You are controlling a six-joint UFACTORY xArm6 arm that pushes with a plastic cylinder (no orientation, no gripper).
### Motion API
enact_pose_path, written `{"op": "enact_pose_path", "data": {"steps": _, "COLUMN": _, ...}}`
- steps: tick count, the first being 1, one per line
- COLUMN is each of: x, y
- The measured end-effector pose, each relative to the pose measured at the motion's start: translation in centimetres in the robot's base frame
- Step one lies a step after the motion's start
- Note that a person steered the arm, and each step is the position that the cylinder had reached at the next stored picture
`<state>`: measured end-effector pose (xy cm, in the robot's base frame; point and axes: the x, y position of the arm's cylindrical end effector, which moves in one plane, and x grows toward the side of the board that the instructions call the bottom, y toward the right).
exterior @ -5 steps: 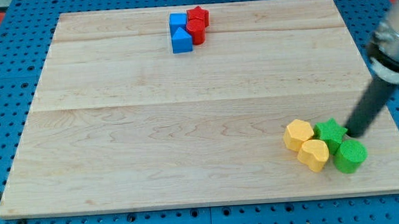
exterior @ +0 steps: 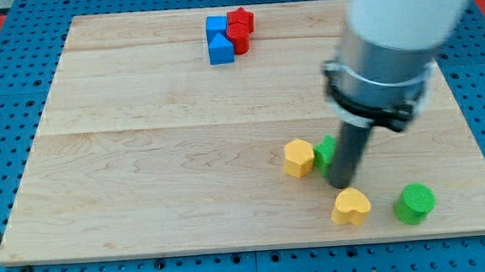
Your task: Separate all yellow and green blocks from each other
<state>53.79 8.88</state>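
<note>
Blue pegboard frames your pale wooden board, and the work sits toward its bottom right corner. Going left to right: near the top edge, left of centre, a blue square block, a blue triangular block, a red star block and another red block are packed together, well apart from everything else. Lower down you find a yellow hexagon-like block touching a green block whose shape the rod partly hides. My tip rests on the board just right of that green block, against its side. Near the bottom edge, a yellow heart block lies just below my tip, and a green round block sits to its right, apart from it.

You're mid-task, I judge: only the yellow hexagon and the hidden green piece are in contact. Next you'd want to wedge between them or push one clear without herding it toward the heart. The rod stands nearly upright, leaning slightly rightward toward the grey collar above. No pincer exists on this rig, so none can be reported.
</note>
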Motion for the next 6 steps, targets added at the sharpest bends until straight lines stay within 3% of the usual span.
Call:
{"op": "enact_pose_path", "data": {"steps": 1, "x": -4.6, "y": -0.4}}
{"op": "enact_pose_path", "data": {"steps": 2, "x": -6.0, "y": 5.0}}
{"op": "enact_pose_path", "data": {"steps": 5, "x": -7.3, "y": 8.6}}
{"op": "enact_pose_path", "data": {"steps": 6, "x": -7.9, "y": 6.8}}
